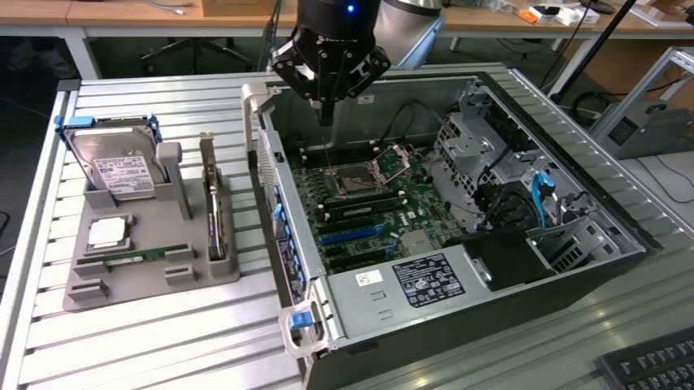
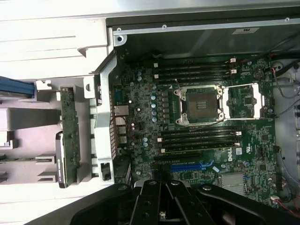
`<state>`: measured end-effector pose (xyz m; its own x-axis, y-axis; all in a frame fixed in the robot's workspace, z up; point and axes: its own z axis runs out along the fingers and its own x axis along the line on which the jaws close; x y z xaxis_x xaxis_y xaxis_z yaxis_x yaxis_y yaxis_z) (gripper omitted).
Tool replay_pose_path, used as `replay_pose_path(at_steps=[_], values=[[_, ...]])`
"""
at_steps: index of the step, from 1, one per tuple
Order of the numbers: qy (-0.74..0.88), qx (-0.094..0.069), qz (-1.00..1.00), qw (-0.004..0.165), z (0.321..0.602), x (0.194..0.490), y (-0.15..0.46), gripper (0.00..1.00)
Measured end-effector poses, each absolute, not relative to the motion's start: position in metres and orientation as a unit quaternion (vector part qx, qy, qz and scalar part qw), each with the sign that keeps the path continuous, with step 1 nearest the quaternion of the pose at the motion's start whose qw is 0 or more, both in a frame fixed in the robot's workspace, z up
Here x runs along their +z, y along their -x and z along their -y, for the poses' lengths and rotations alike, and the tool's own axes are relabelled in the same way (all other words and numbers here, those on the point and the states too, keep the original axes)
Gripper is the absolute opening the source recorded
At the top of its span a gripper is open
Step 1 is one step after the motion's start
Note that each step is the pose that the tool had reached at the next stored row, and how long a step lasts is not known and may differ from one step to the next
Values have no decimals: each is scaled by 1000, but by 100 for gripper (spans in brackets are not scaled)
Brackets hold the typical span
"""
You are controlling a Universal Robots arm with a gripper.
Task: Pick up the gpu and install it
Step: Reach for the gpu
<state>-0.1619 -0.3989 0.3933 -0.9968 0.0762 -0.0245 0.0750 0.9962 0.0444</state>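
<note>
Pincer (image 1: 324, 114) together above open case (image 1: 488, 321), gpu (image 1: 214, 203) upright in gray holder (image 1: 152, 276) beside it

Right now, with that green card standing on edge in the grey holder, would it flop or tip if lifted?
The gpu looks like a rigid circuit board, so it would probably stay stiff rather than flop. Standing on its thin edge in the grey holder, a sideways push could well tip it. Its exposed components suggest it is fragile.
</note>
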Motion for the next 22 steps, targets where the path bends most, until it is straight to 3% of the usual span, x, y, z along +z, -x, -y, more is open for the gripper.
replay_pose_path(at_steps=[22], values=[[-38,22,-999,13,399,393,174,11]])
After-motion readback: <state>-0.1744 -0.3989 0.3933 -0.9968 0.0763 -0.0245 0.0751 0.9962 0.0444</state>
